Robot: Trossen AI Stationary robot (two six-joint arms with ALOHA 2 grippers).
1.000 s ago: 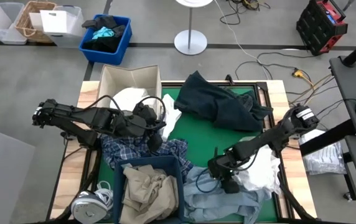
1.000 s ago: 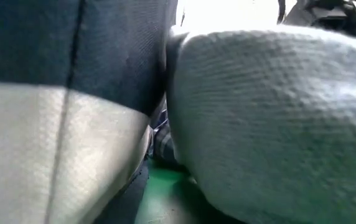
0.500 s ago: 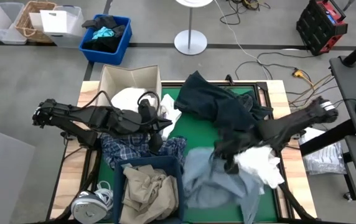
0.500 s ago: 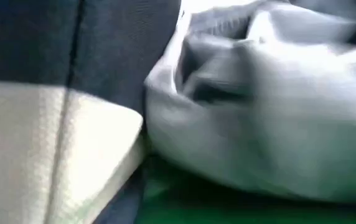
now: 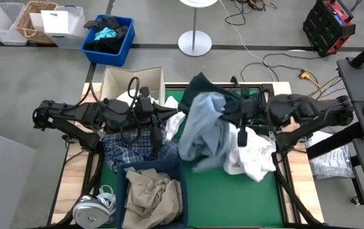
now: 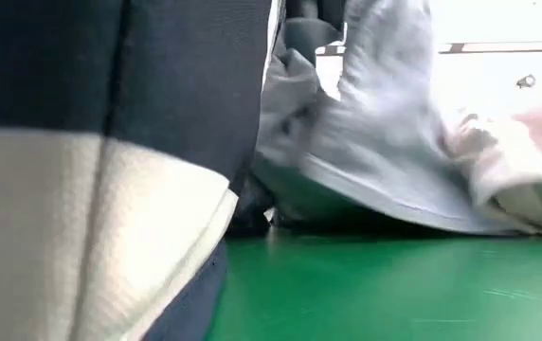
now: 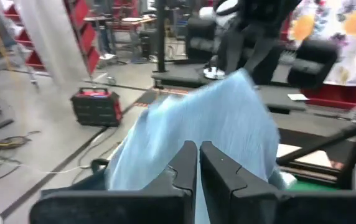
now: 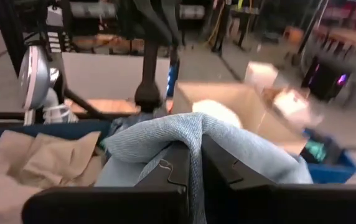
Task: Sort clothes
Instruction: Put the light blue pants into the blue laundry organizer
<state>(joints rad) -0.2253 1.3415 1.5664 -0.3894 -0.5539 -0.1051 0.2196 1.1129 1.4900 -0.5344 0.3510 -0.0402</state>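
My right gripper (image 5: 228,116) is above the middle of the green mat (image 5: 233,197), shut on the light blue denim (image 5: 202,130). The denim hangs in the low view (image 6: 375,142) too. A white shirt (image 5: 253,156) lies bunched just right of it. The dark navy piece (image 5: 202,86) lies at the far edge. My left gripper (image 5: 160,127) is shut, with nothing between its fingers (image 7: 198,163), over the blue-white plaid shirt (image 5: 128,149). Another white shirt (image 5: 123,97) sits in the cardboard box. Tan trousers (image 5: 149,191) lie in the blue bin. My right gripper pinches a fold of the denim (image 8: 193,146) between its two fingers. The cloth arches over the fingertips and drapes down on both sides. The fingers reach in level from the table's right. The denim hangs below them, with its lower part (image 6: 347,204) on the mat.
The cardboard box (image 5: 133,77) stands at the far left of the table and the blue bin (image 5: 123,175) at the near left. Beside the bin lies a white appliance (image 5: 90,210). A second blue bin (image 5: 109,35) with a dark bundle stands on the floor. The mat's near right shows bare.
My right gripper has gone up and toward the far edge with the denim. The denim has been pulled off the near part of the mat and now hangs over the middle. The white shirt has been dragged a little toward the far edge. My left gripper has shifted slightly toward the far edge.
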